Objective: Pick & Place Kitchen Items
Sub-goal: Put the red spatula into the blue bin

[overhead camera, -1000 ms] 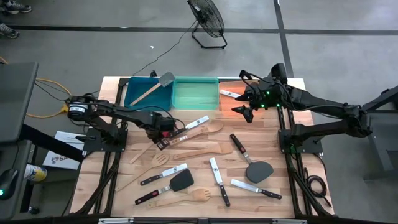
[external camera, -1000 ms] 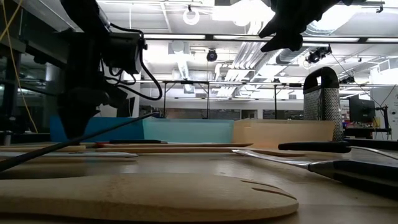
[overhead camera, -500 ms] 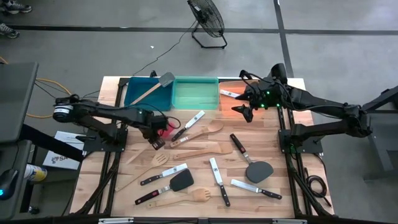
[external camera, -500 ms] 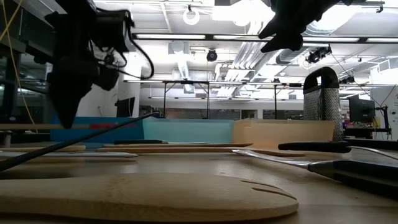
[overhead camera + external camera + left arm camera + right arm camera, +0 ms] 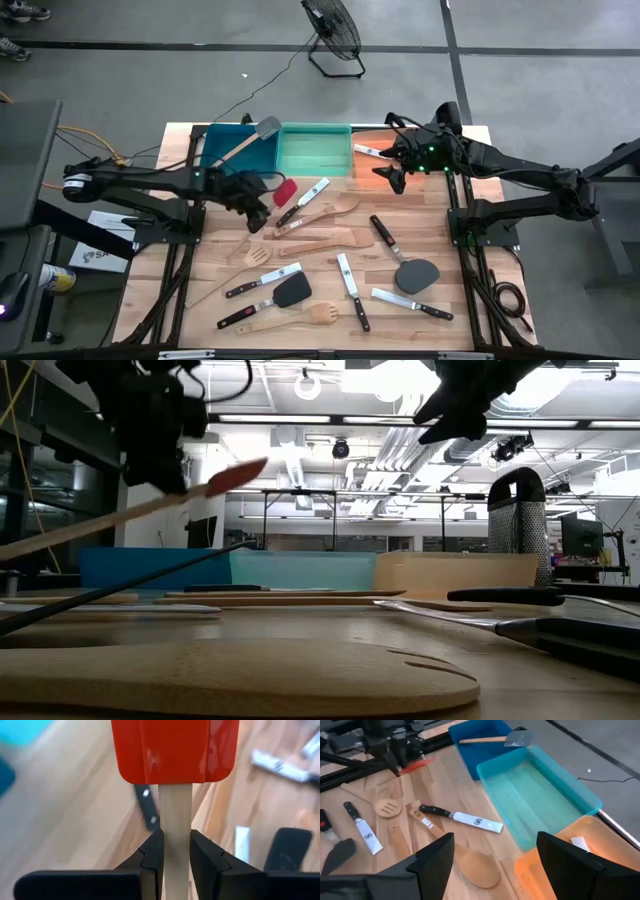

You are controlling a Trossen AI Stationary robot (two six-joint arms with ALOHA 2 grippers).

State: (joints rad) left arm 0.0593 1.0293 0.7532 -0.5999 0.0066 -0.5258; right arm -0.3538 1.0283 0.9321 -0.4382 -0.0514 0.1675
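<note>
Your left gripper is clamped on the pale wooden handle of the red spatula, both fingers pressed against its sides just below the red head. In the low view the spatula hangs clear of the table, tilted, with its red head higher than the handle. Seen from above, the gripper sits just short of the blue bin, the red head pointing away from it toward a black-handled knife lying close by. A grey-headed spatula rests across the blue bin's rim. Beyond the knife lie wooden spoons, and farther out more knives and black turners are scattered over the boards.

Your right gripper hovers over the orange bin with its fingers spread wide and nothing between them. A small knife appears to lie inside that bin, though its outline is faint. The green bin stands between the other two.
</note>
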